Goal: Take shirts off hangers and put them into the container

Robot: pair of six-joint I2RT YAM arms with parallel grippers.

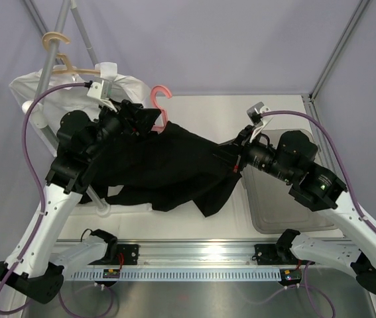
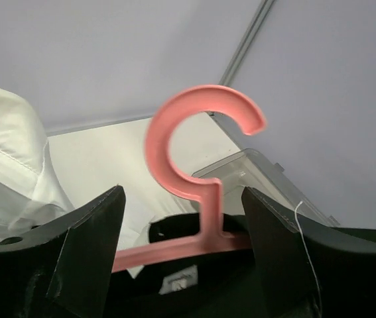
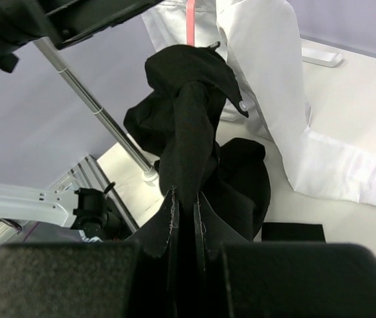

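The left gripper [image 2: 182, 199] stood open, jaws either side of the pink hanger [image 2: 156, 142]'s upright neck. From it the black shirt [image 1: 168, 165] stretched rightward across the worktop to the right gripper [image 1: 235, 159], clamped on its fabric just beside the container [image 1: 274, 212] at the right edge.

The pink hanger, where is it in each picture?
Top view: the pink hanger pokes up above the black shirt, upper middle.
Left wrist: its hook fills the centre, framed by the open left claw.
Right wrist: only a thin pink strip at the top edge.
Shared landmark: the black shirt, in all three.
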